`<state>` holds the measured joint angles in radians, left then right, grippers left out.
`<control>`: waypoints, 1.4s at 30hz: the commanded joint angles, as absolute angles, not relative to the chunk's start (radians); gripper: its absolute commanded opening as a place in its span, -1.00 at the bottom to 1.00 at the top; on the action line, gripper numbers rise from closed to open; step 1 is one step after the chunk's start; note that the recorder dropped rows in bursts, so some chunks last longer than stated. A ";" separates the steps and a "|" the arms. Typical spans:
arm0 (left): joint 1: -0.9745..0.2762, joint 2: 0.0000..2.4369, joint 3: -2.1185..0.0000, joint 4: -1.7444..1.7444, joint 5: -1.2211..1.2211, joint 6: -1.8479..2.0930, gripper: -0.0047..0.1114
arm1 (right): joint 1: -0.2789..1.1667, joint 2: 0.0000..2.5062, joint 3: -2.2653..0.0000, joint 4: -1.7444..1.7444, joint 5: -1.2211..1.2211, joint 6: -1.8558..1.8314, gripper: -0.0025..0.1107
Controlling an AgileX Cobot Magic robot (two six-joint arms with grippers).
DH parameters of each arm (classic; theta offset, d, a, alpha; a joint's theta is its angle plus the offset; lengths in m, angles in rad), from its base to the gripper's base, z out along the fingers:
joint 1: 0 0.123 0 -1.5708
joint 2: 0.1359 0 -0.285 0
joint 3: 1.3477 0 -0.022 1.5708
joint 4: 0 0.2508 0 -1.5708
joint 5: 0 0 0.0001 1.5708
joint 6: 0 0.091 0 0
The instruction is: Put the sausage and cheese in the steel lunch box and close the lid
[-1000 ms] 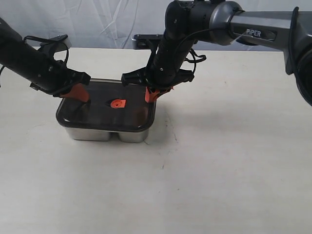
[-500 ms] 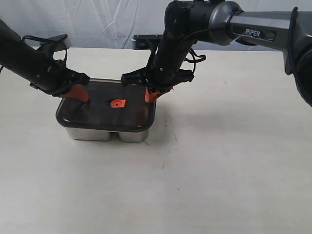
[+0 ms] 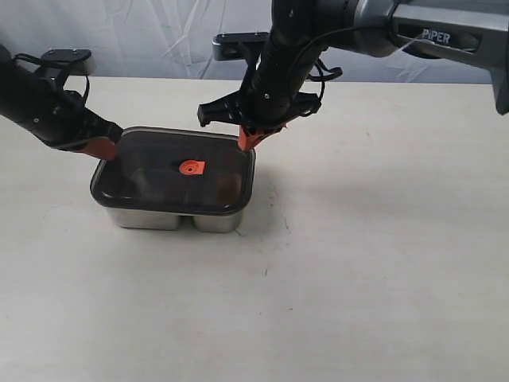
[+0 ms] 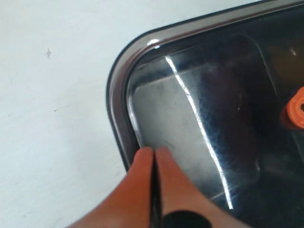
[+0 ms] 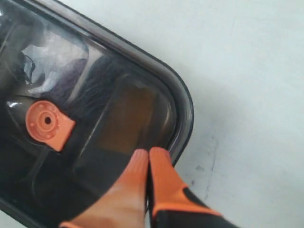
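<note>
The dark translucent lid (image 3: 171, 171) with its orange valve tab (image 3: 191, 167) lies flat on the steel lunch box (image 3: 159, 218). Sausage and cheese are hidden under the dark lid. My left gripper (image 3: 103, 149) is shut with nothing in it, its orange fingertips (image 4: 153, 153) over the lid's (image 4: 199, 95) far left corner. Over the far right corner of the lid (image 5: 95, 95), the right gripper (image 3: 247, 140) hangs shut and empty, with its fingertips (image 5: 149, 154) just above the rim. The valve tab (image 5: 47, 124) shows in the right wrist view, and its edge (image 4: 295, 111) in the left wrist view.
The lunch box stands on a white table (image 3: 382, 263). A pale wrinkled backdrop (image 3: 159, 40) runs along the table's far edge.
Both grippers have risen and drawn back from the lid: the left one outward to the left, the right one upward. The lid has stayed on the box.
</note>
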<state>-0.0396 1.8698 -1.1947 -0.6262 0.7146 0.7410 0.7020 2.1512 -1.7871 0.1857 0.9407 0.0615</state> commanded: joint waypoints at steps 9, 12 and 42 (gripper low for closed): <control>-0.032 1.922 -1.188 -0.611 0.712 0.741 -0.92 | 0.732 2.155 -1.782 0.163 0.964 0.056 -0.96; -0.032 1.966 -1.188 -0.615 0.717 0.741 -0.92 | 0.739 2.157 -1.782 0.165 0.964 0.056 -0.96; -0.032 1.757 -1.188 -0.629 0.677 0.743 -0.92 | 0.740 2.157 -1.780 0.115 0.887 0.056 -0.96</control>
